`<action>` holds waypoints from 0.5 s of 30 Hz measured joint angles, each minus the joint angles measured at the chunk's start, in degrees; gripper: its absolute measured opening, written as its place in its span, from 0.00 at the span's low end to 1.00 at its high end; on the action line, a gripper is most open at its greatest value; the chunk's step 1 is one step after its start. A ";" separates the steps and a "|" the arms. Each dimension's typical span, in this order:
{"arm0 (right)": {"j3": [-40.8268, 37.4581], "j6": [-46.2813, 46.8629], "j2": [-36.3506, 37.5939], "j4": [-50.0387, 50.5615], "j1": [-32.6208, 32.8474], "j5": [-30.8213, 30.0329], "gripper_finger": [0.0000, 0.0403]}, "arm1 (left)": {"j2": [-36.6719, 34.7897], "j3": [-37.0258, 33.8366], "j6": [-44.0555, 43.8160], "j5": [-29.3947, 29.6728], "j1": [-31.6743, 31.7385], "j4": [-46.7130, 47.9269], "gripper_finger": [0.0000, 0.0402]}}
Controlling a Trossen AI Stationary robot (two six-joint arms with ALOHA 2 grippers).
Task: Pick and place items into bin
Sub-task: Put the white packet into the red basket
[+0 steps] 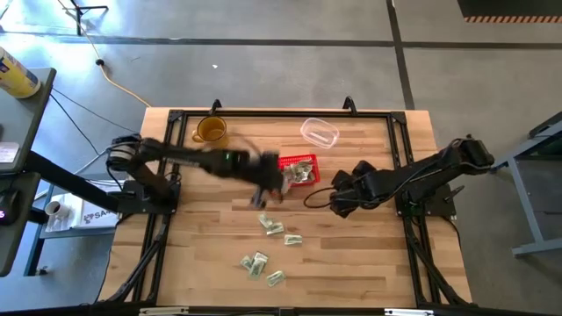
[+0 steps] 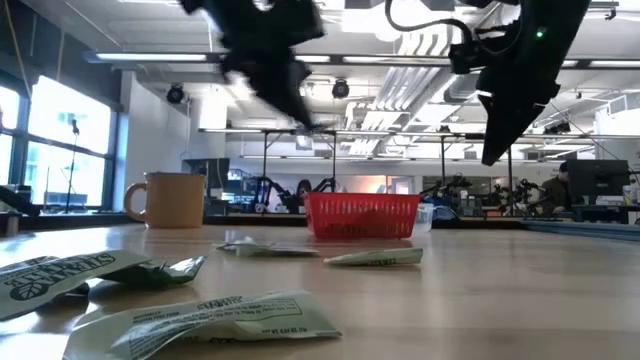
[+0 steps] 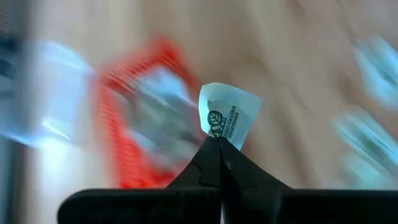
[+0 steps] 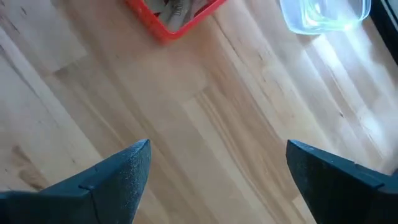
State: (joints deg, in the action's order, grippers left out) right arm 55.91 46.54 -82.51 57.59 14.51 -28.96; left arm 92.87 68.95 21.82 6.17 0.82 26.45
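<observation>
Loose packets (image 2: 205, 322): wrinkled, near the table's front edge.
Red basket (image 1: 299, 169): mid-table, packets inside.
Left gripper (image 3: 219, 144): clamped on one packet (image 3: 229, 116).
Right gripper (image 4: 217, 168): jaws wide, empty.

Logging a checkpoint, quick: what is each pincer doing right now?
Left pincer: shut on a packet, up off the table near the red basket.
Right pincer: open, holding nothing, over bare table.

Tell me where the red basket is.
In the high view the red basket sits mid-table, just below the clear container, between the left gripper and the right gripper.
</observation>
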 joint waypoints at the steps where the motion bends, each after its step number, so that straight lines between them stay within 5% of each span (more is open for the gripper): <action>1: -0.45 -0.10 0.26 -0.37 0.02 -0.01 0.90 | 0.88 0.80 1.38 -0.98 2.46 -3.56 0.07; 6: -2.76 -5.68 0.07 -8.64 0.60 3.21 0.90 | 7.79 2.74 1.60 -7.44 11.05 -7.34 0.15; 15: -5.07 -22.83 -2.19 -34.30 2.03 10.83 0.90 | 7.26 3.70 -5.21 -5.61 8.91 -0.82 0.49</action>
State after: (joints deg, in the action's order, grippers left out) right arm 50.84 23.71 -84.70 23.29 16.54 -18.13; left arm 100.14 72.65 16.62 0.56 9.73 25.63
